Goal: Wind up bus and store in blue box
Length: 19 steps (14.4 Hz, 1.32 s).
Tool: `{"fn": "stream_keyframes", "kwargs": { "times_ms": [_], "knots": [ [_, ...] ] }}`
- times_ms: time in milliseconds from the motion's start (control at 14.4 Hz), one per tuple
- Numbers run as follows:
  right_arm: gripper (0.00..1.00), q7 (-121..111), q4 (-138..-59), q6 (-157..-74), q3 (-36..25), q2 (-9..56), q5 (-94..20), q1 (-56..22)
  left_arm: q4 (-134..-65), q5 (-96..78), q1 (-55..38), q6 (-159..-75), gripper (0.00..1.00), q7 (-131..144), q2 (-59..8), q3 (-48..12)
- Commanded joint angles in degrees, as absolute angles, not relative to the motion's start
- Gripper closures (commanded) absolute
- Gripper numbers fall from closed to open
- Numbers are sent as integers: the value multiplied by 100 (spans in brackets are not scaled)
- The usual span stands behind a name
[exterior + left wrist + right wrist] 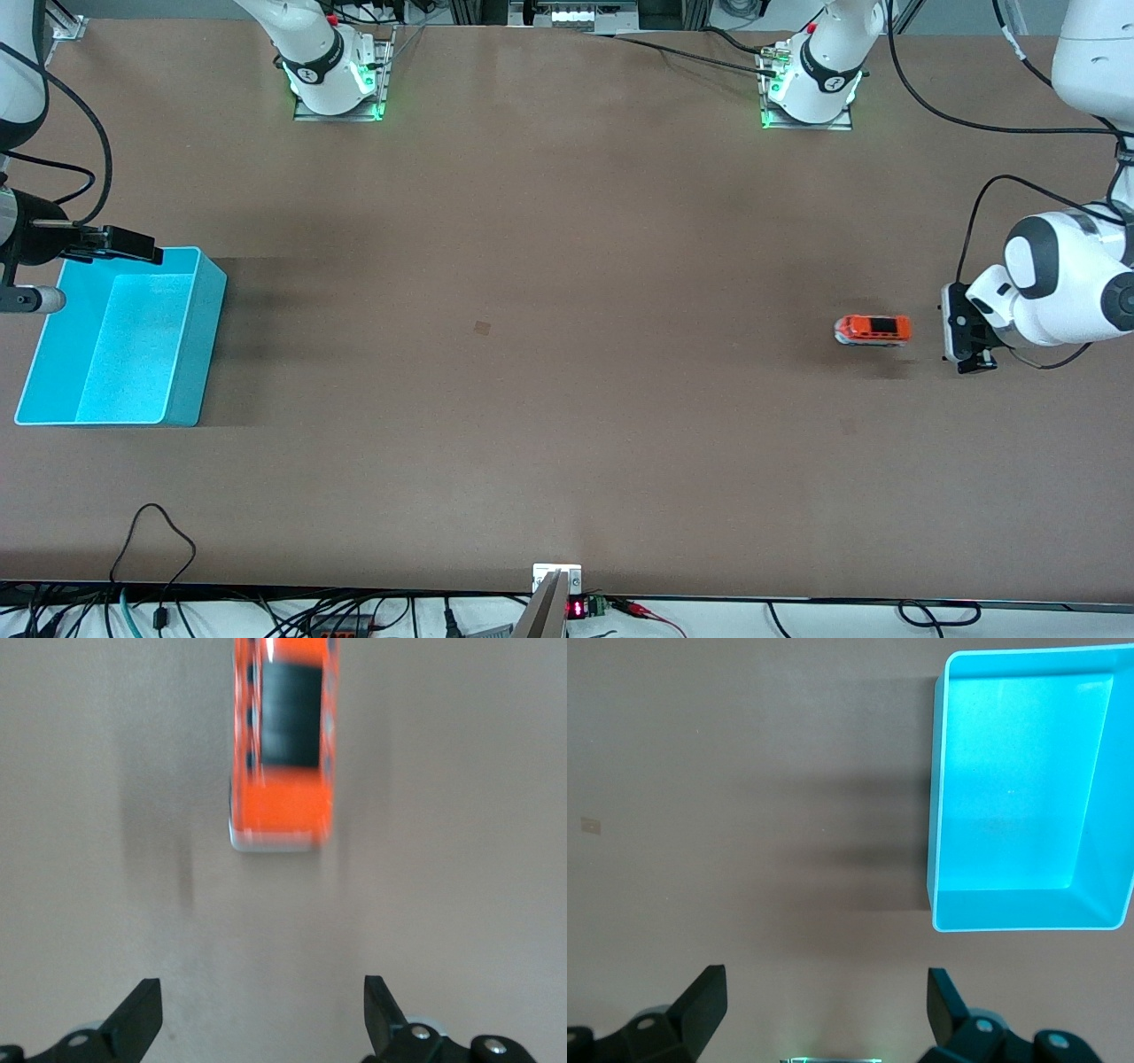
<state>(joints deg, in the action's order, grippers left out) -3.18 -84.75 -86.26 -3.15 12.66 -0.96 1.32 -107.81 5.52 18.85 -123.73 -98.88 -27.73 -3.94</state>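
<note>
The orange bus (873, 330) stands on its wheels on the brown table toward the left arm's end. In the left wrist view the bus (283, 744) is seen from above, its whitish end toward my fingers. My left gripper (964, 341) hovers just beside the bus, open and empty (261, 992). The blue box (124, 341) sits at the right arm's end of the table, open-topped and empty; it also shows in the right wrist view (1028, 797). My right gripper (133, 245) is over the box's farther rim, open and empty (827, 983).
The two arm bases (337, 75) (811, 84) stand with green lights along the table's farther edge. A small dark mark (481, 327) is at mid-table. Cables and a small device (556, 580) line the nearer edge.
</note>
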Motion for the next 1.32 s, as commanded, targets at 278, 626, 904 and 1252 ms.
{"fn": "stream_keyframes", "kwargs": {
  "times_ms": [278,626,904,1252],
  "knots": [
    [0,-343,-8464,-8552,-299,1248,-62,132,-10793,624,1758,-10778,0,-8002,-1759,-448],
    [0,-343,-8464,-8534,-299,1248,-62,141,-10355,642,1661,-9802,0,-6858,-1407,-509],
    [0,-343,-8464,-8517,-299,1248,-62,141,-10064,642,1670,-8976,0,-5875,-1065,-563],
    [0,-325,-8464,-8508,-299,1248,-62,132,-10028,624,1679,-8289,0,-3617,-440,-851]
  ]
}}
